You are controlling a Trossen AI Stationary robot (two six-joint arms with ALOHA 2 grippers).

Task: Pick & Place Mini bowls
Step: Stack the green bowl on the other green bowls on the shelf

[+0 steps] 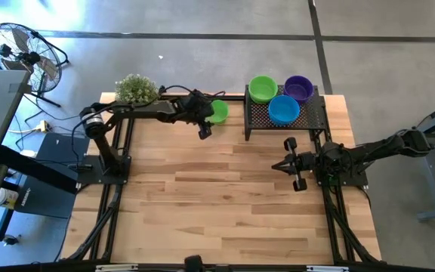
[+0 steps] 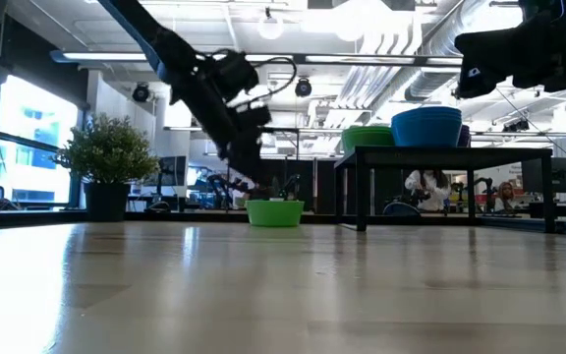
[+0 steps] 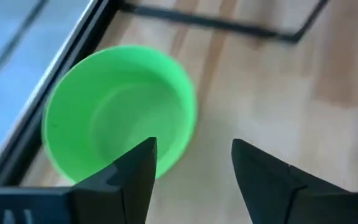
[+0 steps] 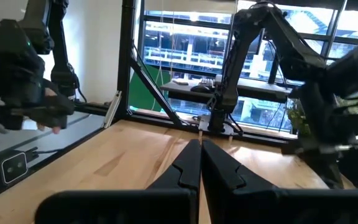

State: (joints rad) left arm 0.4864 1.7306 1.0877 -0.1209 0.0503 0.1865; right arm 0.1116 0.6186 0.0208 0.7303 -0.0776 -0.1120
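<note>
1. High view: a green bowl (image 1: 218, 112) sits on the table at the far edge, just left of the rack (image 1: 257, 121), with the left gripper (image 1: 205, 130) beside its near-left rim.
2. Its jaws are spread, holding nothing.
3. Right gripper (image 1: 278, 165), closed and empty, waits near the rack's near side.
4. Three more bowls (image 1: 283, 109) rest on the rack; the left arm is nearer the green one.

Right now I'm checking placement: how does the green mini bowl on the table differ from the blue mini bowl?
The green mini bowl sits on the wooden table; the blue mini bowl sits up on the black mesh rack. The green one has the left gripper beside it, jaws open; the blue has none near. Both stand upright.
</note>
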